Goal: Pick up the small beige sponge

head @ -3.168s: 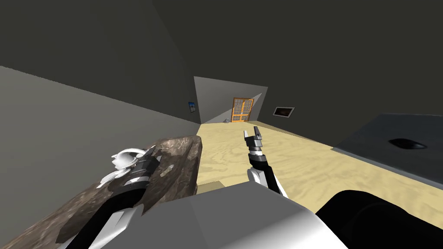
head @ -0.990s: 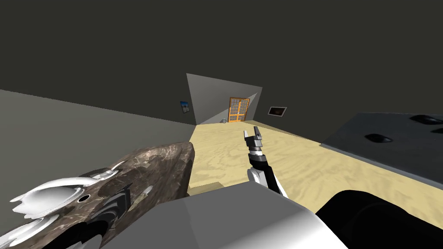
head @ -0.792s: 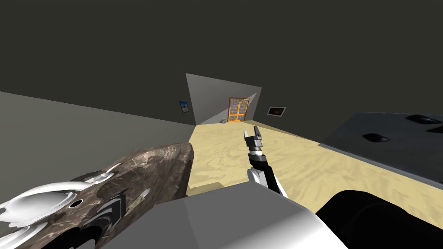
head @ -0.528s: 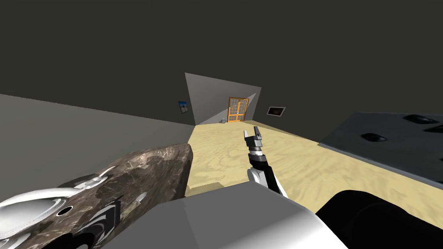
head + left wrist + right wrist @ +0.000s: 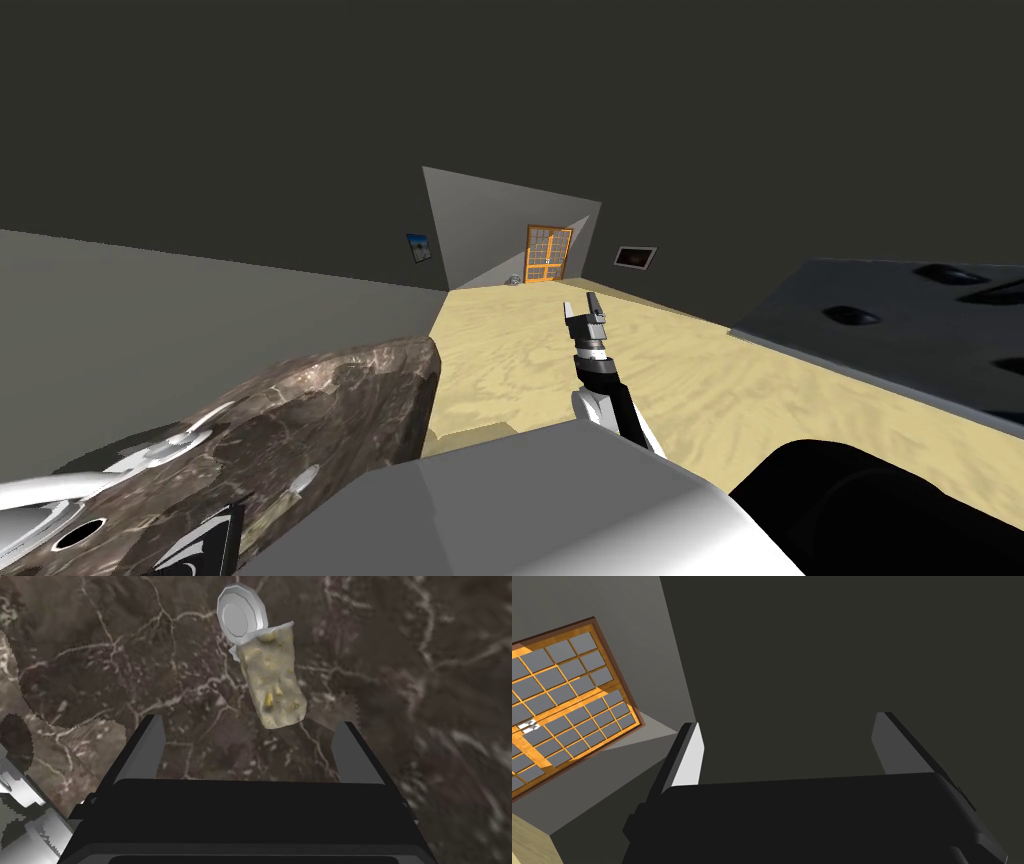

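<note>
- Holding nothing in left gripper [image 5: 250,746], with fingers [image 5: 151,743] spread about a third of the view apart, pointing down at counter [image 5: 400,651].
- Seemingly held that way to straddle sponge [image 5: 274,681], lying flat on the dark marbled top. Falls inside the gap, slightly off centre, near end about level with the fingertips, touching neither.
- Reads as pre-grasp: lined up, not yet closed. Cannot tell height above the top.
- Next, by judgement: centre on the narrow width, lower, close.
- Touches or overlaps a white round disc [image 5: 241,618] at the sponge's far end; cannot tell which on top. Risk of nudging the disc if gripping too far forward.
- Looks pitted and soft, beige with yellow flecks. Likely to squash under thin blades, so better gripped mid-length.
- White fittings [image 5: 20,801] beside the gripper body, next to a curved cut-out in the counter.
- Head view: white basin [image 5: 40,495] with a dark hole, set in the counter's near end, mostly cut off by the frame edge. Seeing nothing in it.
- Right gripper [image 5: 585,315] raised over tan floor [image 5: 750,400], well apart from the counter, probably parked clear of the working arm. Wide open too, gripping nothing.
- Farther right: dark slab [image 5: 900,340] with black hollows. Cannot read any contents.
- Farthest: orange-framed door [image 5: 548,255] at the floor's end.
</note>
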Available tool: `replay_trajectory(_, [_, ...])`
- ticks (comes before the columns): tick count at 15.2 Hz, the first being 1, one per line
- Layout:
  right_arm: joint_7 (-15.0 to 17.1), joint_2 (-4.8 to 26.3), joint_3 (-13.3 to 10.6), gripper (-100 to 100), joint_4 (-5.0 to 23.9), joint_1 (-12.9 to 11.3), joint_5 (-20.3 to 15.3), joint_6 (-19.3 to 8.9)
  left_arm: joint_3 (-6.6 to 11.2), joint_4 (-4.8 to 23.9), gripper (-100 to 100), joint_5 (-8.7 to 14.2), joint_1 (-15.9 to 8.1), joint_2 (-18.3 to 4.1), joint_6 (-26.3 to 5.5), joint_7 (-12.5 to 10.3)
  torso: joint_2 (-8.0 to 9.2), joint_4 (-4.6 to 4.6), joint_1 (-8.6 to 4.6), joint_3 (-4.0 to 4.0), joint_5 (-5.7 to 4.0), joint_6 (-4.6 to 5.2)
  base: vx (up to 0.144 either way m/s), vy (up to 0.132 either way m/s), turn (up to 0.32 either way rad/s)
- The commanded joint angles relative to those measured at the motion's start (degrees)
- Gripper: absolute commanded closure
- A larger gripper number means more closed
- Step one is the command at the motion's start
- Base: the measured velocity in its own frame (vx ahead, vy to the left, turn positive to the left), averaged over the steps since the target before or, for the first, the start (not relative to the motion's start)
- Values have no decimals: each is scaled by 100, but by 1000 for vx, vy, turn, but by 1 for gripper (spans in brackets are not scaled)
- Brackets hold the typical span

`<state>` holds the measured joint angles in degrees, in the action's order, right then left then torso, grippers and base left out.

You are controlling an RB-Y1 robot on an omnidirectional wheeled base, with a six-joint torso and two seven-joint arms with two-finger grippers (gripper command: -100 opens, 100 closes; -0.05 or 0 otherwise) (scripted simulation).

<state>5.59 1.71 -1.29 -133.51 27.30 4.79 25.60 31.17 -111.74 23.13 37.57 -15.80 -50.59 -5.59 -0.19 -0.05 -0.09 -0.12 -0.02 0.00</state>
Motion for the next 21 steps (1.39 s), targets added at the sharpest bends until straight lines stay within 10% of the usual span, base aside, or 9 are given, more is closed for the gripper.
replay_trajectory(1, [0,0,0,0,0,0,0,0,85,37,-100,84,42,-59,-285,-9,0,0,0,0,0,0,44,-7,-27])
replay_trajectory(8, [0,0,0,0,0,0,0,0,244,152,-100,230,96,-207,-770,-22,5,1,3,3,1,0,40,-4,-23])
replay_trajectory(15, [0,0,0,0,0,-1,0,0,120,491,-100,95,-68,-145,-463,10,18,4,20,11,5,0,5,22,-7])
replay_trajectory(16, [0,0,0,0,0,-1,0,0,114,507,100,88,-75,-143,-443,11,19,4,17,11,4,0,1,8,-2])
replay_trajectory(21, [0,0,0,0,0,-1,0,0,168,325,100,152,11,-162,-570,-1,6,5,25,5,13,15,-1,-4,4])
